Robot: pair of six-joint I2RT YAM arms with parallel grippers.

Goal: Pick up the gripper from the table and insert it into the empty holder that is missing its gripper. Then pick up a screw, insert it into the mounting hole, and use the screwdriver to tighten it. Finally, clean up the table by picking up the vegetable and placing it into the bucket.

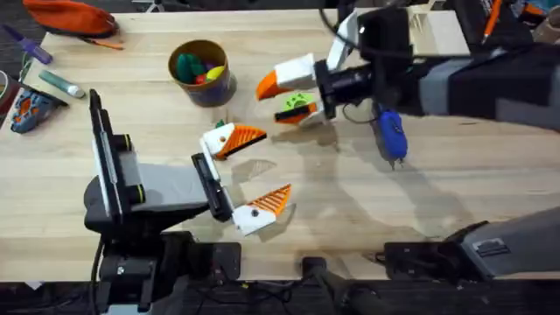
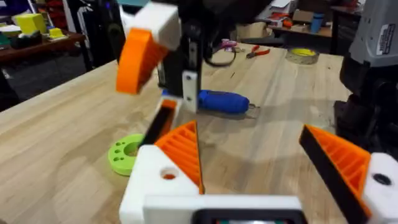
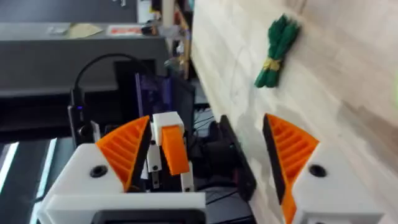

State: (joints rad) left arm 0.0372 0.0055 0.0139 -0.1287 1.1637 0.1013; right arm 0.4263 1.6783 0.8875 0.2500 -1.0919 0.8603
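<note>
Screwdriver lies flat on table; tip seemingly toward camera

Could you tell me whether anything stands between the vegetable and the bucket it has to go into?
Nothing visible does. The vegetable lies on the table right beside one finger of the open left gripper, and only bare wood shows between it and the bucket.
</note>
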